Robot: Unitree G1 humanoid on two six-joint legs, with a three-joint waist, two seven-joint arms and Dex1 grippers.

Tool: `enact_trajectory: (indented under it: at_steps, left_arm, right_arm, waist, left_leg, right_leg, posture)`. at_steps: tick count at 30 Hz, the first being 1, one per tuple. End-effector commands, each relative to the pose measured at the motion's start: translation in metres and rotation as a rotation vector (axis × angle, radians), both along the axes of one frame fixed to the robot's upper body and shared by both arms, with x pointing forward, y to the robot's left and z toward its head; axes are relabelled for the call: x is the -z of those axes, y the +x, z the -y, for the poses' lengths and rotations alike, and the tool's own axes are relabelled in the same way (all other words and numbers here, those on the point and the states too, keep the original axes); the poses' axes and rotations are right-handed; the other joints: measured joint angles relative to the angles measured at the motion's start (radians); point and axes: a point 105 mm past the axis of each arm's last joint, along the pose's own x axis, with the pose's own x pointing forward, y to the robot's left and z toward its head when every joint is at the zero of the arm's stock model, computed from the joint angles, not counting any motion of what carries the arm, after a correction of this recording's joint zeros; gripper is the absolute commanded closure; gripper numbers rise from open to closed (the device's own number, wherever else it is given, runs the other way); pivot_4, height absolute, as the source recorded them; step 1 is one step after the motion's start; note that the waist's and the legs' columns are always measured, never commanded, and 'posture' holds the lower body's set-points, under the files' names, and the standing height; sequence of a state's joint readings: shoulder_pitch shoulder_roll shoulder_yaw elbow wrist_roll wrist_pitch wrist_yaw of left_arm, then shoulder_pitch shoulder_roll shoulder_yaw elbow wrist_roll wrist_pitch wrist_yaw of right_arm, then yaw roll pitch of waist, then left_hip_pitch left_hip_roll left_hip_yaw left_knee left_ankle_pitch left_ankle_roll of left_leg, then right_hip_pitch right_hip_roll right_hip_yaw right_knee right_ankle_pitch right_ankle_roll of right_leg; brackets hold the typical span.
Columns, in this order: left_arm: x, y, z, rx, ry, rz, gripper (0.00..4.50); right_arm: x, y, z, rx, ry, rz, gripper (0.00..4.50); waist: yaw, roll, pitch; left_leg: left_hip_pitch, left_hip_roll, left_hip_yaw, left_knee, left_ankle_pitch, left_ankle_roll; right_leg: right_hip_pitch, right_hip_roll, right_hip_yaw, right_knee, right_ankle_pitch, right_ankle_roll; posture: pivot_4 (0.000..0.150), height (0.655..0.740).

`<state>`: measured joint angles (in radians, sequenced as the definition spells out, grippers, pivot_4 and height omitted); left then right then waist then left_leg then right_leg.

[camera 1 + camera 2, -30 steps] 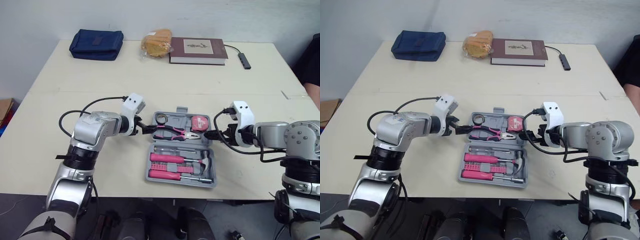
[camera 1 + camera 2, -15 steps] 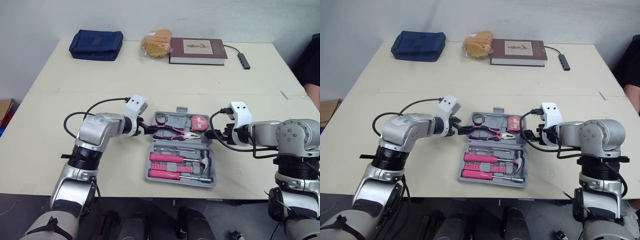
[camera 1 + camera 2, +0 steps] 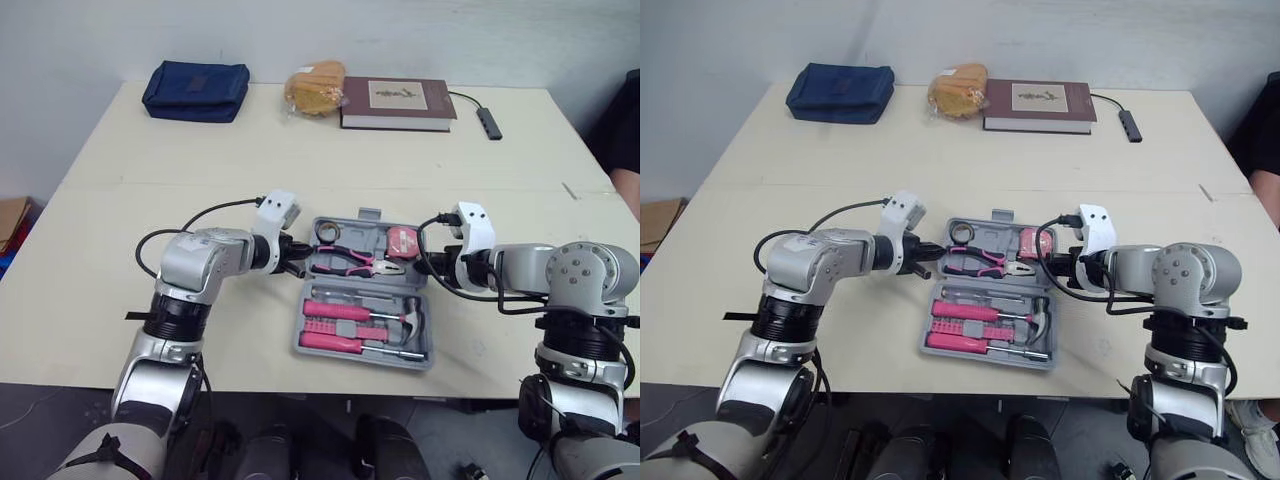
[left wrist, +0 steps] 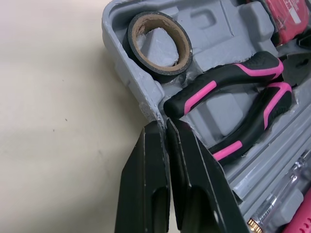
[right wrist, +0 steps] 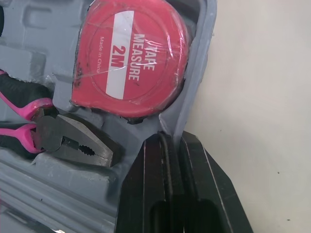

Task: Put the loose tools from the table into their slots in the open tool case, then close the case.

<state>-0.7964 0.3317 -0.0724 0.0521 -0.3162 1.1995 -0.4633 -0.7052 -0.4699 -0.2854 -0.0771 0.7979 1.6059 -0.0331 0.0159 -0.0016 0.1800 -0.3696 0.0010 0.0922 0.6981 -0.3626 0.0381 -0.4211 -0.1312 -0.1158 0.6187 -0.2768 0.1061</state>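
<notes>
At the far half's left rim, your left gripper has its two black fingers pressed close together, with the grey edge of the tool case pinched between them. Just beyond those fingertips, a roll of black tape sits in its round pocket, and the pink-and-black pliers lie in their slot beside it.

On the opposite rim of that same half, your right gripper is clamped the same way, fingers nearly together on the case wall. The red tape measure is seated right next to them, with the pliers' nose just past it.

You cannot tell whether the far half is lifted off the table.

The case lies open near the table's front edge, between your two arms. Its near half holds two screwdrivers and a hammer.

Well apart, along the table's far edge, stand a blue pouch, a bagged loaf, a maroon book and a cabled adapter. A person is at the right edge.
</notes>
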Motion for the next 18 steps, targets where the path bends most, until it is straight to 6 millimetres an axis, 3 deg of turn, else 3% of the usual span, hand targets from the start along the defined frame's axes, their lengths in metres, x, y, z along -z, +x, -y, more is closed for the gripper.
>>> enact_trajectory:
  at_steps: [1, 5, 9, 13, 18]
  left_arm:
    - [-0.032, 0.006, 0.011, 0.038, -0.185, 0.208, 4.49]
    - [-0.05, 0.01, 0.011, 0.053, -0.221, 0.439, 4.49]
    - [-0.051, 0.015, -0.008, 0.03, -0.179, 0.676, 4.49]
    - [-0.037, 0.013, -0.023, 0.059, -0.086, 0.841, 4.49]
    - [-0.031, 0.005, -0.027, 0.145, 0.005, 1.019, 4.49]
  right_arm:
    - [-0.032, 0.002, 0.001, -0.004, -0.041, 0.247, 4.5]
    - [-0.042, 0.001, 0.013, 0.008, -0.149, 0.443, 4.5]
    - [-0.048, -0.004, 0.035, -0.051, -0.451, 0.722, 4.5]
    - [-0.025, -0.016, 0.047, -0.189, -0.76, 0.9, 4.5]
    - [0.009, -0.035, 0.052, -0.35, -0.963, 1.005, 4.5]
  waist:
    - [0.001, 0.0, 0.0]
    - [0.007, 0.0, 0.0]
    - [0.007, -0.001, 0.0]
    - [0.008, -0.001, 0.001]
    - [0.007, -0.001, 0.001]
  left_leg:
    - [0.0, 0.0, 0.0, 0.0, 0.0, 0.0]
    - [-0.003, -0.001, 0.0, 0.0, 0.0, 0.0]
    - [-0.004, -0.002, 0.003, -0.001, 0.0, 0.0]
    - [-0.003, -0.003, 0.004, -0.002, 0.0, 0.0]
    - [-0.003, -0.002, 0.004, -0.001, 0.0, 0.001]
  right_leg:
    - [0.0, 0.0, 0.0, 0.0, 0.0, 0.0]
    - [-0.003, 0.0, 0.0, 0.0, 0.0, 0.0]
    - [-0.005, 0.0, 0.0, -0.001, 0.001, 0.001]
    - [-0.005, 0.0, 0.001, -0.002, 0.001, 0.002]
    - [-0.004, 0.0, 0.001, -0.002, 0.001, 0.002]
  posture:
    - [0.15, 0.74]
    - [0.15, 0.74]
    - [0.15, 0.74]
    - [0.15, 0.74]
    - [0.15, 0.74]
